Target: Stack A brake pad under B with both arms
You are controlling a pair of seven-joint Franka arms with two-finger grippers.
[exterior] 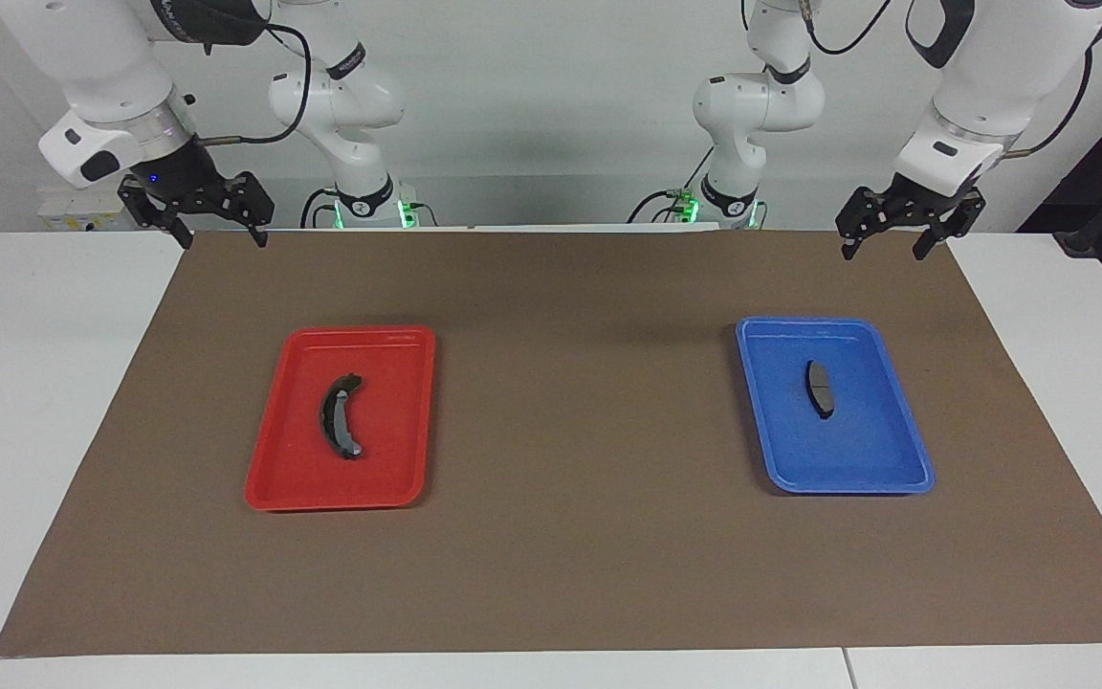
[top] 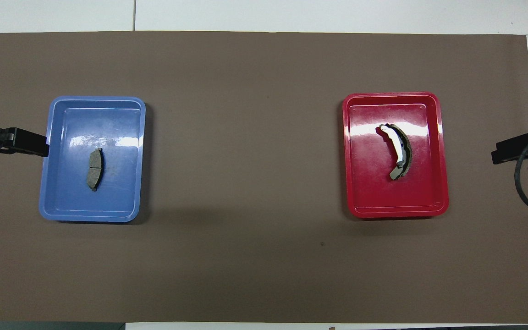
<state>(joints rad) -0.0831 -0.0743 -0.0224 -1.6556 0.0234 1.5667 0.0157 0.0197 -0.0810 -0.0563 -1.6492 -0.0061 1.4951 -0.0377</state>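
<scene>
On the brown mat [exterior: 570, 536] that covers the white table [exterior: 34, 402], two shallow trays sit well apart, one toward each arm's end. Taking the mat as the landmark: the blue tray [exterior: 895, 459] lies on it toward the left arm's end, and the red tray [exterior: 302, 478] lies on it toward the right arm's end, both roughly midway between the mat's edge nearest the robots and its edge farthest from them.

Inside the blue tray, near its middle, rests the short pad [exterior: 819, 388], the A brake pad of the task: dark grey, lens-shaped with pointed ends, lying flat with its length running toward and away from the robots. Inside the red tray, also near the middle, lies the long curved pad [exterior: 341, 417], B: a black crescent with a light grey strip along its inner curve and knobby ends. The two pads are each alone in their own tray, not stacked.

Both arms wait, raised. The left gripper [exterior: 898, 245] hangs over the end of the mat nearest the left arm's base, its fingers spread apart and holding nothing. The right gripper [exterior: 222, 235] hangs over the mat's end nearest the right arm's base, fingers likewise spread and empty. Neither touches a tray or a pad.
</scene>
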